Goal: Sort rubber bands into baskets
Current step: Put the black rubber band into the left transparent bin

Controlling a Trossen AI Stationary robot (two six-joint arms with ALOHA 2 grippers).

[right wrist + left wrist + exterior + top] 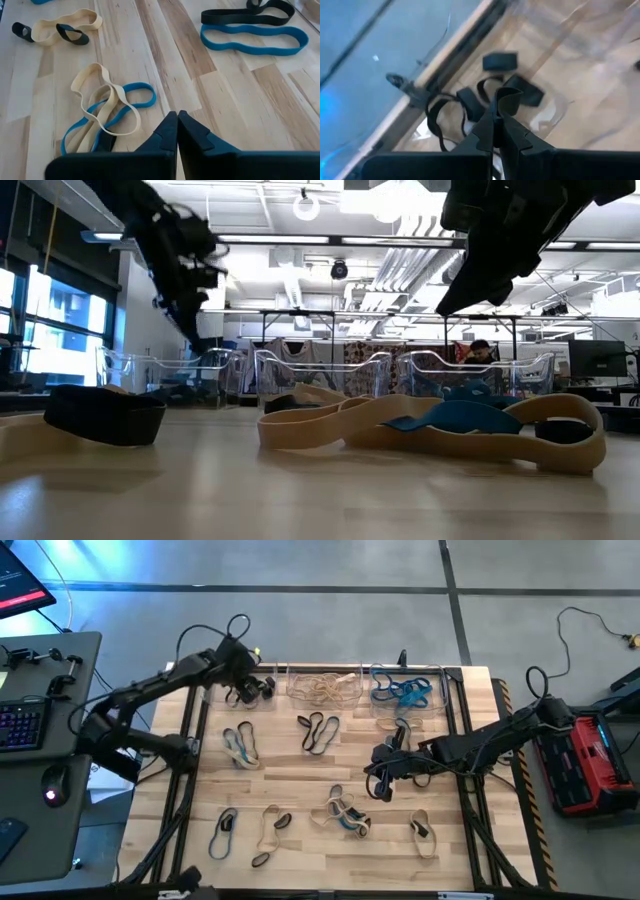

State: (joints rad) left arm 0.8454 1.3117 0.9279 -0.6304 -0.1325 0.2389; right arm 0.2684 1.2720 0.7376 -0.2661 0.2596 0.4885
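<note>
From overhead I see three clear baskets in a row along the table's far edge: the left basket (243, 687) with dark bands in it, the middle basket (326, 688) with tan bands, the right basket (404, 691) with blue ones. My left gripper (243, 692) sits over the left basket, and my right gripper (384, 762) hangs over the middle of the table, right of centre. Loose rubber bands lie scattered on the wooden table (300, 765): a black and blue pair (319, 730) near the middle basket, and a tan and blue tangle (345, 816) nearer to me.

The overhead camera cannot tell me what the claws are doing; the wrist cameras can. The left wrist view shows the left gripper (496, 112) with its fingers pressed together, a curl of black band (507, 96) pinched at the tips, and more black bands (470, 100) lying in the basket under it. The right wrist view shows the right gripper (177, 120) closed tight with nothing between the fingers, poised above bare wood just beside the tan and blue tangle (102, 112); the black and blue pair (252, 29) lies well apart from it.

The table-level camera adds the tangle (440, 428) up close and a person (480, 351) in the room behind the baskets.
</note>
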